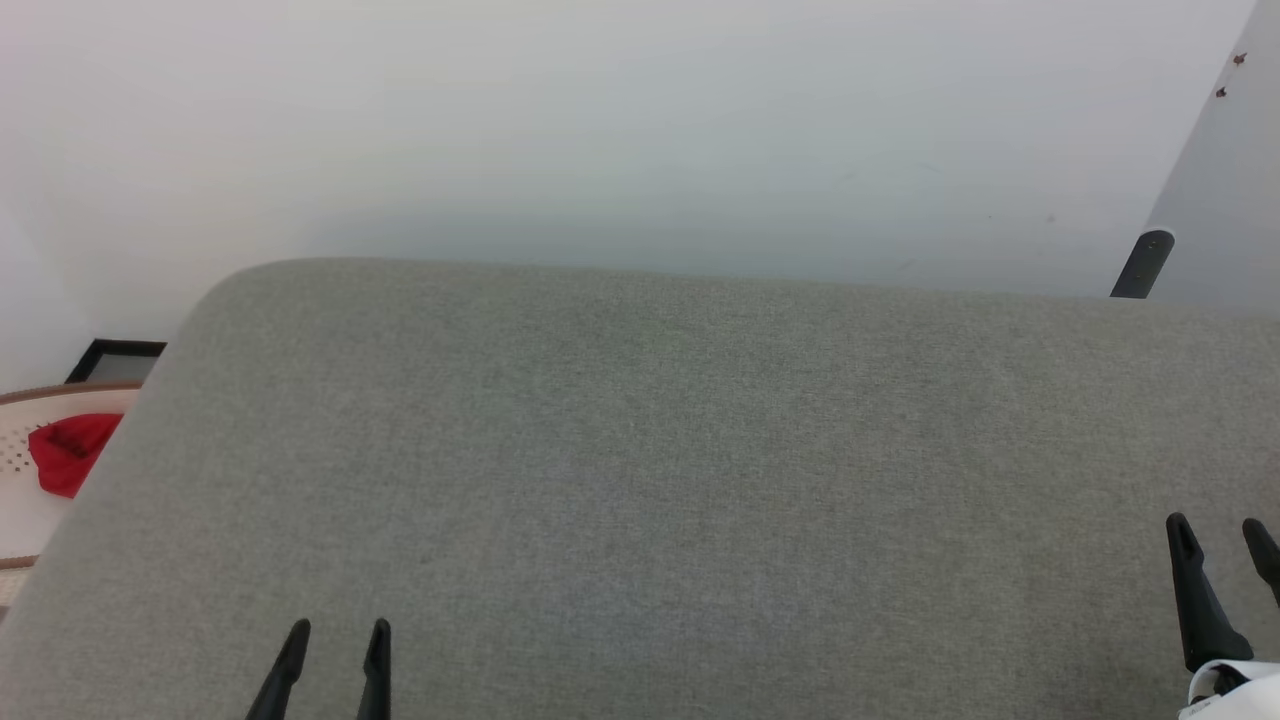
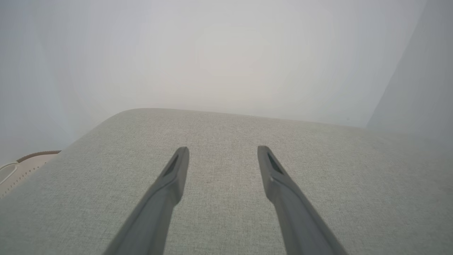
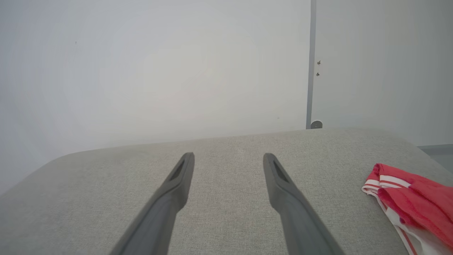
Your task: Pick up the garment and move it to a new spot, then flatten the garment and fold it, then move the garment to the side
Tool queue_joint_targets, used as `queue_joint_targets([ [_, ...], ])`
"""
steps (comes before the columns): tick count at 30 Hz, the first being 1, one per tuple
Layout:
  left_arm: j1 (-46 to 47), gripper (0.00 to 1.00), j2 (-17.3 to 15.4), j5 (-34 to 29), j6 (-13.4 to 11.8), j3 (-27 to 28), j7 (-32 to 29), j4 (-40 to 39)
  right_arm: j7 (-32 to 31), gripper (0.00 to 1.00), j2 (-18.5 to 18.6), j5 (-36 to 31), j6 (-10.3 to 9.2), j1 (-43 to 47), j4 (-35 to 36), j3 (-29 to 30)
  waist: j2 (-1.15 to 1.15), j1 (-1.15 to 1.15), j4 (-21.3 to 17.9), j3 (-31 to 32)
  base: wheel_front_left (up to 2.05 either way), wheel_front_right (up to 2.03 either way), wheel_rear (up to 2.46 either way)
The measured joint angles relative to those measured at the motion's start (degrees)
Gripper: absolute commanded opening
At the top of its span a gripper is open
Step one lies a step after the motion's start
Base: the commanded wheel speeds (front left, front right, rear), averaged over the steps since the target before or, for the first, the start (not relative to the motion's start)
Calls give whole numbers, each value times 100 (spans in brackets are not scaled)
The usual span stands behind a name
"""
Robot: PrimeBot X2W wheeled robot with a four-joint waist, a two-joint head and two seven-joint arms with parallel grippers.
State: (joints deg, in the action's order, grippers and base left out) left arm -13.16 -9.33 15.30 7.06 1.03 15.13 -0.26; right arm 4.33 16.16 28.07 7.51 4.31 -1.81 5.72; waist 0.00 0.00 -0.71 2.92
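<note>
Left pincer (image 1: pixel 340 628): its two fingers are spread wide with nothing between them, well above the grey upholstered surface (image 1: pixel 650 450).
Right pincer (image 1: pixel 1216 524): also wide and holding nothing, over the right part of the same surface.
Garment (image 3: pixel 407 198): in the right wrist view we see it bunched on the surface, off to the right of the right pincer and apart from it. Red cloth lies over white, and a red-and-white striped band faces the fingers.
Nearer arm: we judge it to be the right one, since the garment lies on its outer side. The pick would call for a swing to the right, not a reach straight ahead.
Long axis: the heap runs off the view's right edge, so we cannot tell its full lie.
Basket (image 1: pixel 15 450): it is pale with a brown rim, beyond the surface's left edge, and it holds a red cloth (image 1: pixel 70 450). We cannot tell what that cloth is.
Wall (image 1: pixel 600 130): plain and pale, behind the far edge.
</note>
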Motion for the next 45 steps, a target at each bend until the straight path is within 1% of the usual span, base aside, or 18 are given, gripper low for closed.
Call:
queue_joint_targets([
  [11, 4, 100, 36, -105, 8, 12, 0, -38, -135, 100, -180, -87, 0, 86, 247, 100, 0, 0, -28, -20, 0, 0, 0],
  [37, 87, 100, 64, -100, 29, -16, 0, -7, -130, 100, -330, -51, 0, 138, 324, 122, 0, 0, 4, -34, 0, 0, 0],
  [38, 91, 0, 75, -90, 29, 0, 0, -15, -130, 0, -337, -51, 0, 138, 326, 116, 0, 0, 0, -40, 0, 0, 0],
  [43, 3, 0, 162, -78, 27, -37, 0, 193, -138, 0, -470, -32, 0, 214, 100, 88, 0, 0, -3, -47, 0, 0, 0],
  [45, -4, 0, 188, 60, 26, -49, -41, 246, -165, 0, -514, 75, 0, 230, 24, 86, 0, 0, -2, -51, 0, 0, 0],
])
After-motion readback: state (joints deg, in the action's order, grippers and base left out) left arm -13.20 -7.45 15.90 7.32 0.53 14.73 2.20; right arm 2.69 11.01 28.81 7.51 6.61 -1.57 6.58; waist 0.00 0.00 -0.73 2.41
